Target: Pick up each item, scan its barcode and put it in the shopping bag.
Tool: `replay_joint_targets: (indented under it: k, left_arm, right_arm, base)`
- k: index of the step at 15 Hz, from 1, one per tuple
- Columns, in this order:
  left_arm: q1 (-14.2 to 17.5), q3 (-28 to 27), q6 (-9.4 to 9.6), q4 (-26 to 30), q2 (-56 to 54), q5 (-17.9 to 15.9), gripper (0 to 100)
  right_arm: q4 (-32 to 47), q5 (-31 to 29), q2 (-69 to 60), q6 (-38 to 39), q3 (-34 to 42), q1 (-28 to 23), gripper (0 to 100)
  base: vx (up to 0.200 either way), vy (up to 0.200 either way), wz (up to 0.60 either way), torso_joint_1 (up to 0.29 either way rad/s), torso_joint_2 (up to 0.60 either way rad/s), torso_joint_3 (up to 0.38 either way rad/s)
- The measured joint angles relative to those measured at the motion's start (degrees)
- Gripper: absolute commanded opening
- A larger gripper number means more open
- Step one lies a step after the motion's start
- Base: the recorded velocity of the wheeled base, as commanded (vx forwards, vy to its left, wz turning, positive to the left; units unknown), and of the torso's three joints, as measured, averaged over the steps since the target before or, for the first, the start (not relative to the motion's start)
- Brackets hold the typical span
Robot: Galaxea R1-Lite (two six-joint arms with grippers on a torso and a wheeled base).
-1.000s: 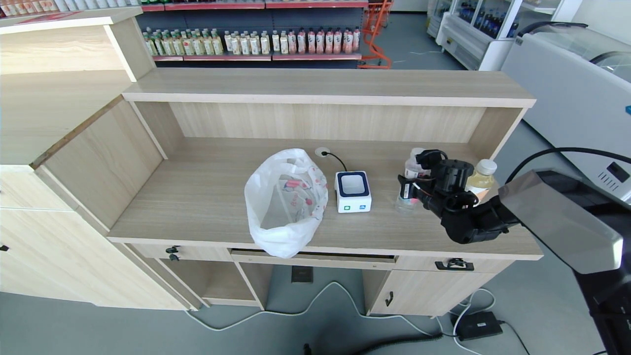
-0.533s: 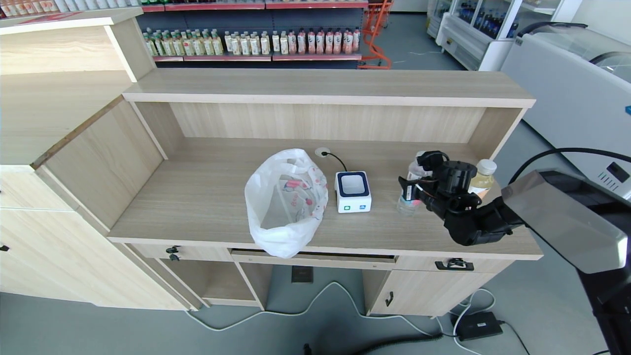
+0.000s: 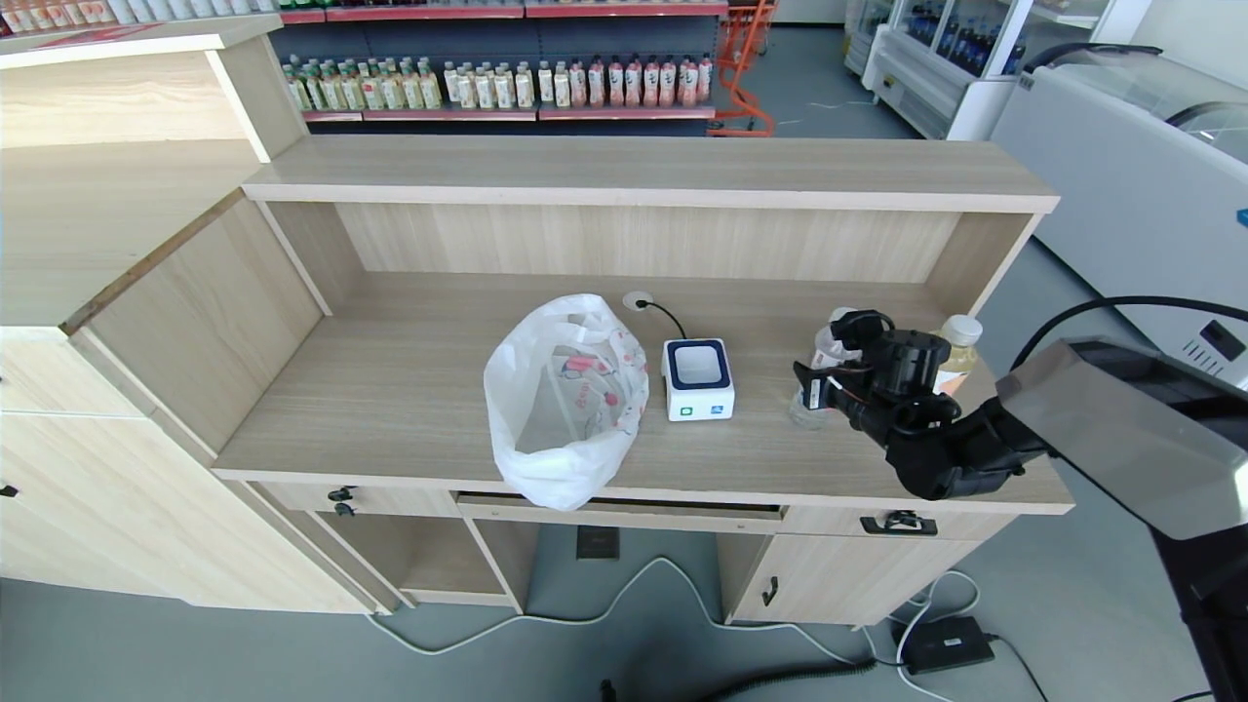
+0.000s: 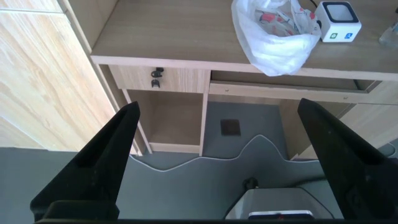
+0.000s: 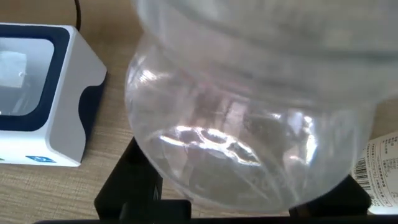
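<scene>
1. The right gripper [image 3: 817,382] has its jaws clenched around the clear bottle [image 5: 249,137], low on its body. The bottle stands upright just to the robot's right of the scanner [image 3: 697,378]. I cannot tell whether its base is off the counter [image 3: 390,390].
2. The step in hand looks like the carry to the scanner. The scanner's window faces up, so the bottle should be raised clear first. It should then be tipped so its barcode looks down at the glass, and held just above the scanner rather than resting on it.
3. The bottle wall is thin and probably gives under pressure. The grip should be firm but not crushing, and the turn slow, so the bottle does not slip round in the jaws.
4. A second bottle [image 3: 960,339], pale yellow with a white cap, stands farther from the scanner on the same side, near the wrist. The arm should travel toward the scanner, not back.
5. The shopping bag [image 3: 565,400] sits open just on the scanner's other side, so the drop after scanning is short.
6. The left gripper [image 4: 217,109] hangs released, fingers spread wide and empty. It is well away from the scanner, out in front of the counter on the bag's side.
7. A white label [image 5: 380,158] with barcode lines and tiny print shows at the bottle's edge. It is too small to read, and I cannot tell whether it belongs to the held bottle. The bag carries red and pink print, and the scanner's front has a green square and small blue marks. None of it is legible.
</scene>
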Motion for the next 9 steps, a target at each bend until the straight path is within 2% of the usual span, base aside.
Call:
replay_joint_targets:
  k: [3, 6, 9]
  left_arm:
    - [0.00, 0.00, -0.02, 0.00, 0.00, 0.00, 100]
    - [0.00, 0.00, -0.02, 0.00, 0.00, 0.00, 100]
    - [0.02, 0.00, -0.02, 0.00, 0.00, 0.01, 100]
  right_arm:
    - [-0.01, 0.04, -3.34, 3.16, 1.34, 0.22, 0]
    - [0.93, 1.02, -9.37, 5.69, 5.92, 0.28, 0]
    - [8.75, 6.38, -19.15, 12.36, 9.61, 0.35, 0]
  base:
    - [0.000, 0.000, 0.00, 0.000, 0.00, 0.000]
    - [0.000, 0.000, 0.00, 0.000, 0.00, 0.000]
    - [0.000, 0.000, 0.00, 0.000, 0.00, 0.000]
